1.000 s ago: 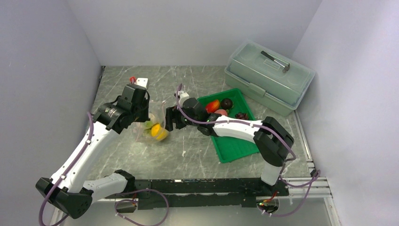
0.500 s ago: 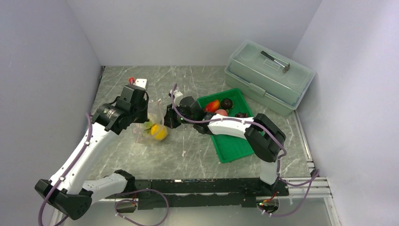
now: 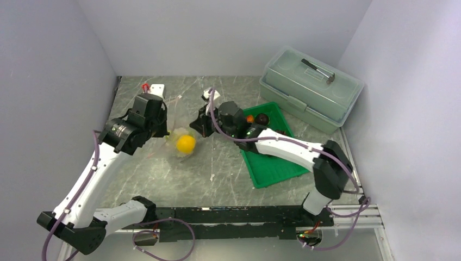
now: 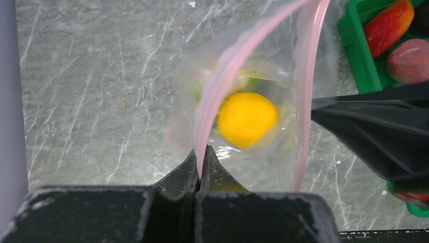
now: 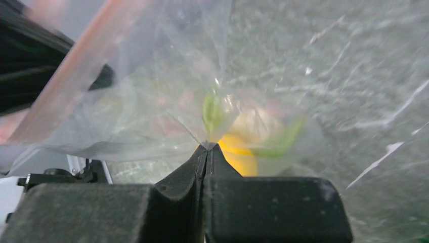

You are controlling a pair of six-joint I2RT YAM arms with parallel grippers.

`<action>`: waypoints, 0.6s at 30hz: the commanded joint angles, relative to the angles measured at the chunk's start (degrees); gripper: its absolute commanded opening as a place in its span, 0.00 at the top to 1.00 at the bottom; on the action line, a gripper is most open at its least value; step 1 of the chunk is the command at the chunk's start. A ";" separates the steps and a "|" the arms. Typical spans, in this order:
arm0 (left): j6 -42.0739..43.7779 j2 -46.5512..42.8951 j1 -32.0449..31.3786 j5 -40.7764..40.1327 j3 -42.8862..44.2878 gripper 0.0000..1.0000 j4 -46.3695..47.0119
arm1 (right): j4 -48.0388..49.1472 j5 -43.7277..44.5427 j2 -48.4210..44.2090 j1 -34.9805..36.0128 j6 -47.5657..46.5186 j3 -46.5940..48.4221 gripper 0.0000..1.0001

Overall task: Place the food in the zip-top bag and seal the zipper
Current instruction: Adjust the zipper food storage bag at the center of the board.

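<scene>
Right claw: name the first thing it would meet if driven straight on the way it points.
The right claw is shut on the zip-top bag, so bag film comes first; just beyond, probably the yellow-orange fruit inside, though depth is unclear.

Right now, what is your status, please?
Left gripper shut on the zipper. Right gripper shut on the bag. Yellow fruit inside, mouth open. Nothing in the way.

Left gripper (image 4: 201, 163) pinched on the clear zip-top bag's (image 4: 255, 167) pink zipper (image 4: 222, 86). Inside the bag, a yellow-orange fruit (image 4: 247, 119); right of the bag, a green tray (image 4: 356, 50) holding a red-orange fruit (image 4: 388, 26) and a pink peach (image 4: 411, 61).
</scene>
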 commanded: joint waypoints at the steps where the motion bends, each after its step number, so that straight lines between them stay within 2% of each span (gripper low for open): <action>1: -0.85 -2.58 0.26 -1.37 2.18 1.00 0.63 | -1.66 3.78 -9.92 1.51 -7.01 3.57 1.00; 4: -1.43 -5.56 0.27 -0.82 -0.39 1.00 1.79 | 2.41 5.14 -16.00 6.12 -8.11 -3.07 1.00; 6: -1.89 -7.20 0.26 -0.85 -3.10 1.00 3.25 | 4.14 5.34 -16.56 7.60 -6.19 -6.36 1.00; 10: -3.76 -6.52 0.26 0.44 -6.70 1.00 3.37 | 10.09 3.17 -9.75 9.18 1.31 -14.67 1.00; 13: -4.94 -6.41 0.26 1.61 -10.04 1.00 3.95 | 13.88 5.43 -4.54 12.87 4.64 -19.64 1.00; 15: -5.48 -7.00 0.26 1.96 -12.48 1.00 4.37 | 13.96 6.93 -3.96 14.82 4.53 -20.66 1.00; 18: -5.83 -7.72 0.26 2.11 -14.24 1.00 4.53 | 8.95 11.58 -5.84 16.05 0.97 -18.80 1.00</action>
